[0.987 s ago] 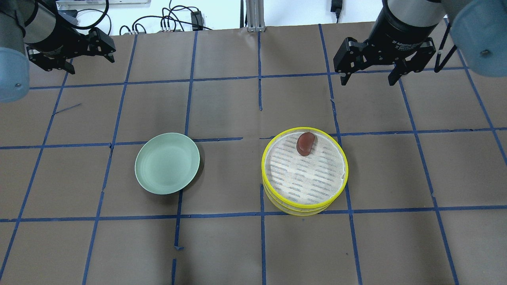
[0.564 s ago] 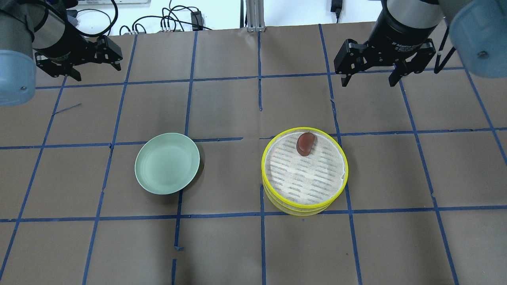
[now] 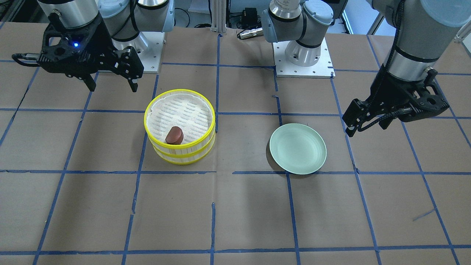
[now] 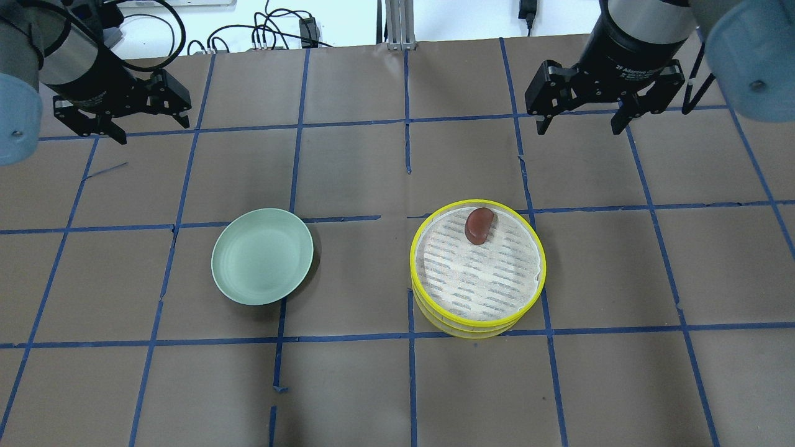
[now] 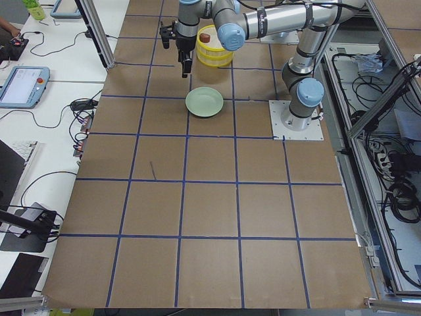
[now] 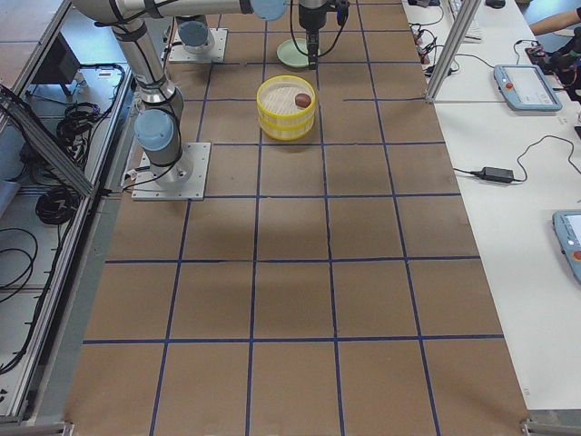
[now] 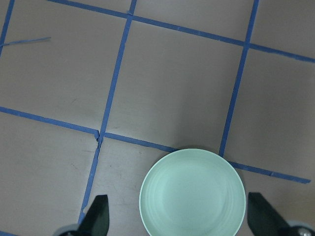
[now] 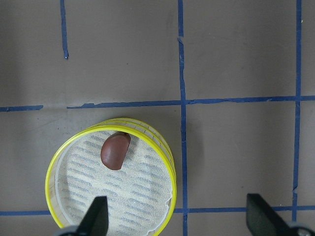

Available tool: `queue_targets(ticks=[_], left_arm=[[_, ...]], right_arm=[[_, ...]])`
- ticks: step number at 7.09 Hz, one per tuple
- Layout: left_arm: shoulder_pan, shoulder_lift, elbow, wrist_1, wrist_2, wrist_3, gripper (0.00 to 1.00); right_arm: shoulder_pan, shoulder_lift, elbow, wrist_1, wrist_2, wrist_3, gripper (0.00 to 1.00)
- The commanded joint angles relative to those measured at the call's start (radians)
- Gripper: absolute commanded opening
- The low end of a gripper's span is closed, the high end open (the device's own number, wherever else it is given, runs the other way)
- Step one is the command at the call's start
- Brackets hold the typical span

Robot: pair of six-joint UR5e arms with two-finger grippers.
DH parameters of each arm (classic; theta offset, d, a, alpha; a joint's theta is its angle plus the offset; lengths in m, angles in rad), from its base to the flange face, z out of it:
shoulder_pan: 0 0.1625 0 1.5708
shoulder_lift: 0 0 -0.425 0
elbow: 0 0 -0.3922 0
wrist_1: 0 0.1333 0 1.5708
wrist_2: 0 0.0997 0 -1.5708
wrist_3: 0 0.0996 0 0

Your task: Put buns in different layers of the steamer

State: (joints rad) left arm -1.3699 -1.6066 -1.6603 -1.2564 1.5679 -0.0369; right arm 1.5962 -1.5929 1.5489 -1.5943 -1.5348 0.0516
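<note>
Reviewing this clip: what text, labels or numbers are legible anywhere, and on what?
"2F Adaptive": white print on the black body above the right gripper, overhead view; the rest of it is too blurred.
No text on the steamer, bun or plate.
Too small to read: the handheld screen on the side desk.

A table top covered in brown paper [image 4: 348, 174], marked into squares by blue tape lines [image 4: 299, 126], fills the overhead view. At 12 o'clock, beyond its far edge, stands a silver aluminium post [image 4: 397, 25], with loose black cables [image 4: 267, 31] at 11 o'clock on a white surface [image 4: 348, 25]. In the exterior right view a white side desk [image 6: 508, 136] runs from 1 to 4 o'clock, bearing a black power brick [image 6: 497, 173] and a grey tablet-like console [image 6: 526, 86]. At 9 o'clock there, tangled black wiring [image 6: 50, 195] lies on what seems a grey floor [image 6: 23, 291]. Light is even, shadows soft.
</note>
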Motion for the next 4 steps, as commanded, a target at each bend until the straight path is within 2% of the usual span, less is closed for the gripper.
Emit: queue_targets(ticks=[1, 4], left_arm=[[-0.006, 0.007, 0.014, -0.001, 0.008, 0.034, 1.00], [-0.023, 0.004, 0.004, -0.005, 0.004, 0.032, 1.00]], right_arm=[[0.001, -0.001, -0.003, -0.003, 0.002, 0.002, 1.00], [-0.001, 0.001, -0.006, -0.003, -0.001, -0.001, 1.00]])
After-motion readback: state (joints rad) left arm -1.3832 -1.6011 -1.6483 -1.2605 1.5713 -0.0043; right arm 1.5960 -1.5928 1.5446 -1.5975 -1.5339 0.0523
